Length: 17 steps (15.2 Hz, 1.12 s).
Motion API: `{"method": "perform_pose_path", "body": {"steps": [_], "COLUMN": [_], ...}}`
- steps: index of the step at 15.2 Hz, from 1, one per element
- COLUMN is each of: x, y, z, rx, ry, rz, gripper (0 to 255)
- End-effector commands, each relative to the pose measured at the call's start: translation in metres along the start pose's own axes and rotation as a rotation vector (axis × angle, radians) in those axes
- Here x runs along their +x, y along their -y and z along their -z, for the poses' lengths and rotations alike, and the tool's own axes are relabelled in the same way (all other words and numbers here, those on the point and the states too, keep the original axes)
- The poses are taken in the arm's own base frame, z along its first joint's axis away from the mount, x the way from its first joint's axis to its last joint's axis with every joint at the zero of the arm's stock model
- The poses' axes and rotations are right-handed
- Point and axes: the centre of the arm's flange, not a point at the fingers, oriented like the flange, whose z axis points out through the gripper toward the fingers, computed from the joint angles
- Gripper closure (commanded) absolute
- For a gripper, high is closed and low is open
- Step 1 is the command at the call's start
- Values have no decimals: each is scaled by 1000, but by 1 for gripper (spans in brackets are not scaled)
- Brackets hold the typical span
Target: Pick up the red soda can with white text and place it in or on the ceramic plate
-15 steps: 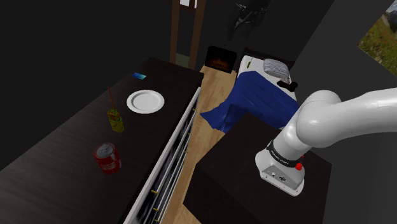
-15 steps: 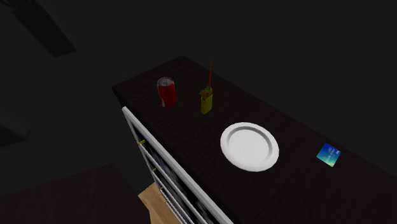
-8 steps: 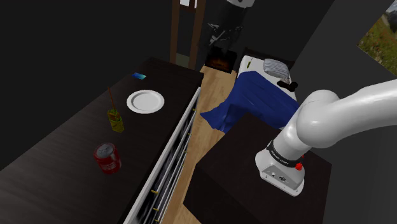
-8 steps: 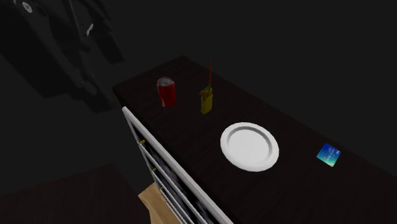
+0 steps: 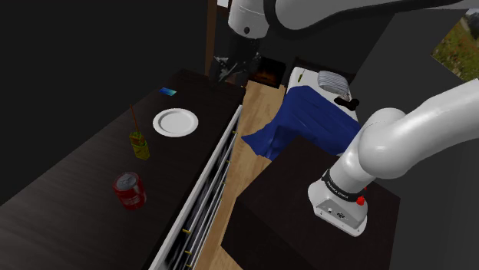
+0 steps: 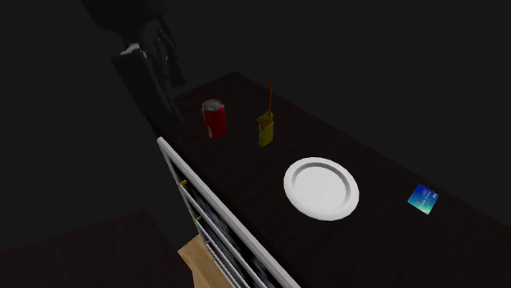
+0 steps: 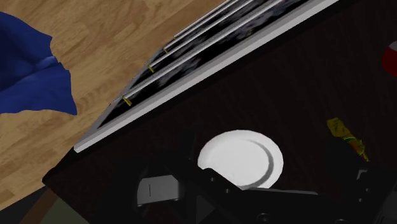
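Shoulder view: red cylindrical soda can with a silver top (image 5: 130,190), upright on the dark wood-grain dresser top (image 5: 69,199), at its near end. White round plate (image 5: 176,122) lies farther along the same top, well apart from the can. Small yellow-green bottle with a thin stick (image 5: 139,144) stands between the two. Small blue card (image 5: 167,92) lies near the far end. All-black gripper (image 5: 229,69) hangs in the air over the dresser's far corner, well apart from the can; whether it is clenched or released cannot be told. Blue blanket (image 5: 307,119) drapes down to the wooden floor (image 5: 246,165)

Second exterior view: can, bottle, plate and card lie in a row along the top; the gripper is in the air near the can's end

Wrist view: the plate lies ahead of the gripper, with the bottle beside it and a sliver of the can beyond
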Motion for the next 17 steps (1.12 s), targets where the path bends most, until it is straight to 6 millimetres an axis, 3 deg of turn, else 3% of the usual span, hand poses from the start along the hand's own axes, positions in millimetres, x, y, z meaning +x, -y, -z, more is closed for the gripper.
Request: {"method": "perform_pose_path", "body": {"steps": [1, 17], "x": [2, 17], "y": [21, 191], "z": [-15, -141], "rx": [0, -9], "ry": [9, 79], "rz": [-6, -43], "gripper": [0, 0]}}
